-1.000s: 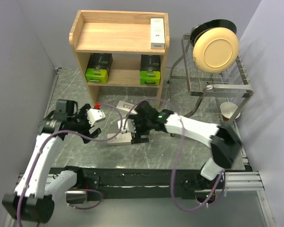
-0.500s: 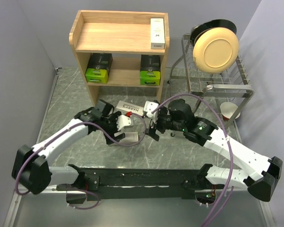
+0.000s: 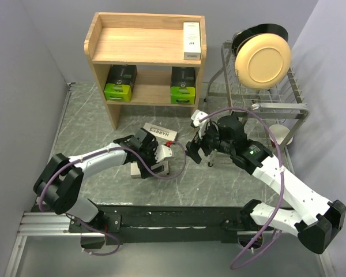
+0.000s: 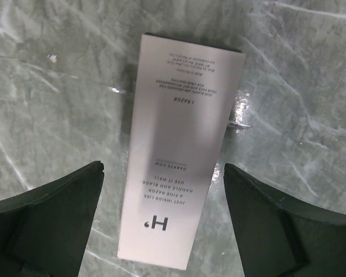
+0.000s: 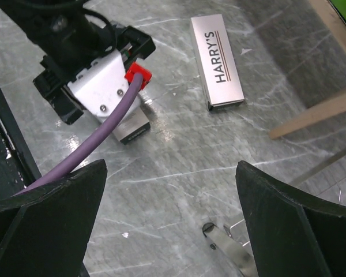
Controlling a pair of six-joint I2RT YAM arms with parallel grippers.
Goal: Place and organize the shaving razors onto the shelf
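Note:
The wooden shelf point(image 3: 139, 45) stands at the back. One white razor box point(image 3: 191, 40) lies on its top at the right, and two black-and-green packs point(image 3: 120, 82) point(image 3: 183, 85) sit on the lower tier. A grey "HARRY'S" box point(image 3: 160, 133) lies on the table in front of the shelf and shows in the right wrist view point(image 5: 217, 60). Another white box point(image 4: 181, 150) lies flat under my left gripper point(image 4: 162, 173), which is open with a finger on each side and apart from it. My right gripper point(image 5: 170, 167) is open and empty, to the right of both boxes point(image 3: 197, 151).
A wire dish rack point(image 3: 265, 98) with plates point(image 3: 263, 59) stands at the right, with a cup point(image 3: 279, 135) below it. The rack's metal foot point(image 5: 230, 242) lies just beyond my right gripper. The shelf's leg point(image 5: 317, 112) is at the right of that view.
My left arm swung in from the left and now hovers open over the near box. My right arm drew back from that box to the right.

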